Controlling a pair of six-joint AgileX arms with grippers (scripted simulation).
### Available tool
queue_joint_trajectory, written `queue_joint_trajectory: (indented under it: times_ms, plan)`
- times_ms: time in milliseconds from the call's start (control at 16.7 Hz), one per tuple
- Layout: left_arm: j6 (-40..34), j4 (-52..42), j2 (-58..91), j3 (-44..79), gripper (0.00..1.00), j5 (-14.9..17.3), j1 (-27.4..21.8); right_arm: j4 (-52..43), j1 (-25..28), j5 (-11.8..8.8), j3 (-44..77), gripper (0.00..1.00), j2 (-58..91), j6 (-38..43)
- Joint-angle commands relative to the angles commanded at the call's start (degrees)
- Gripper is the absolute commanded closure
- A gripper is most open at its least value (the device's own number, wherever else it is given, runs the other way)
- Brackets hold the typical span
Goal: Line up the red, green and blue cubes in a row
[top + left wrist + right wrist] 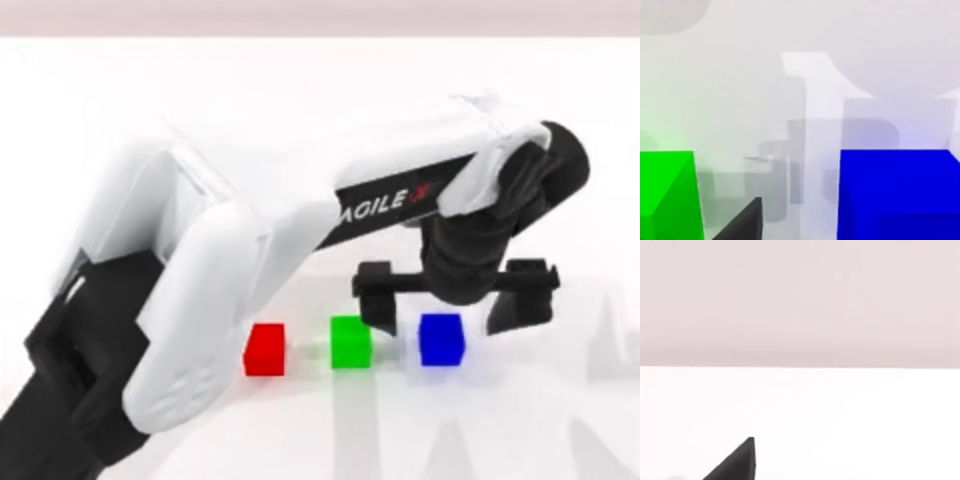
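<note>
Above blue cube (441, 339), left hand (455, 300) spread, clr.

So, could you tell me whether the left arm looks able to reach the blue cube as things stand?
Probably yes: the left gripper hangs open over the blue cube, a finger on either side, with nothing between them.

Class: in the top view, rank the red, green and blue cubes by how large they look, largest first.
1. Blue cube, marginally the largest.
2. Green cube and red cube: these look alike, so no ranking between them. All three differ too little to be sure.
</note>
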Motion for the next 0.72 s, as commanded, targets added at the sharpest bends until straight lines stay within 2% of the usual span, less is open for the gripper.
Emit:
queue_joint_trajectory:
  times_ms: [240, 540, 720]
  plan:
    - [-0.02, -0.98, 0.08, 0.95, 0.0, -0.03, 0.01, 0.0, 0.0, 0.0, 0.0, 0.0, 0.0, 0.0]
    - [-0.2, -11.93, -0.05, 11.59, 0.0, -0.01, 0.42, 0.0, 0.0, 0.0, 0.0, 0.0, 0.0, 0.0]
    - [-0.34, -15.45, -0.47, 14.96, 0.0, -0.01, 0.85, 0.0, 0.0, 0.0, 0.0, 0.0, 0.0, 0.0]
